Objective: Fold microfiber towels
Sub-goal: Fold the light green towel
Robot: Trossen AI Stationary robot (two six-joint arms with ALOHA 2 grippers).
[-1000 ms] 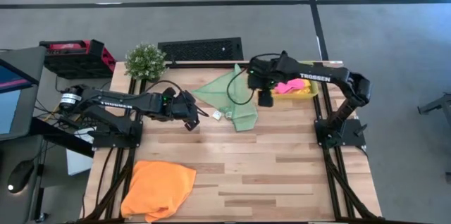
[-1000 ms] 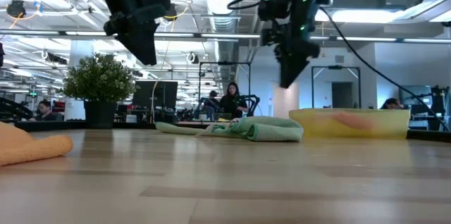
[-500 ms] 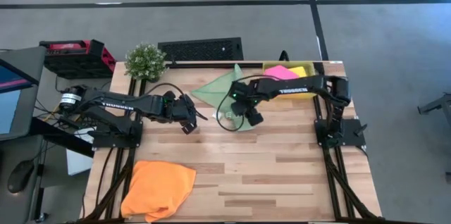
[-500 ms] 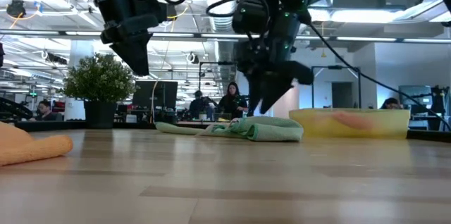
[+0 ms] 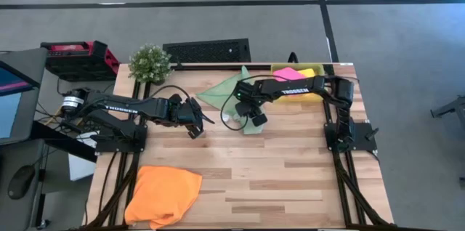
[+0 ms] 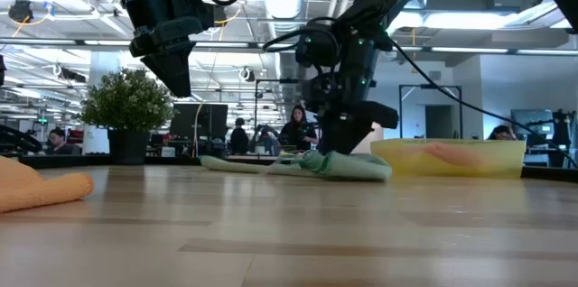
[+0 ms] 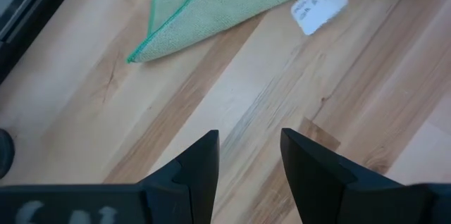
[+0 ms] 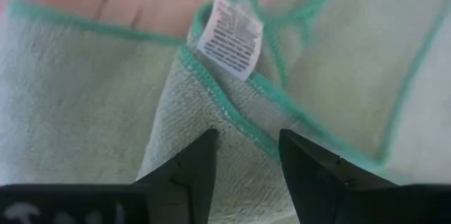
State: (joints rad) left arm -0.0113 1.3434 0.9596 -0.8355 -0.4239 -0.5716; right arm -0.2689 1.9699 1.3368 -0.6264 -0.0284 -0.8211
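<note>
R gripper (image 5: 247,117) is held low, fingers apart. L gripper (image 5: 197,120) is held up off the table, fingers apart.

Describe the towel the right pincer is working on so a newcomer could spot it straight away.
Start at the potted plant on the wooden table's far edge. Just to its right lies the pale green towel, crumpled, with the right pincer down on it. Unlike the orange towel near the front, it has a darker green hem and a white tag.

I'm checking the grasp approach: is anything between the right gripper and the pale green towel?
Nothing visible. The right gripper is right over the pale green towel, open jaws straddling a folded edge beside its white tag.
</note>
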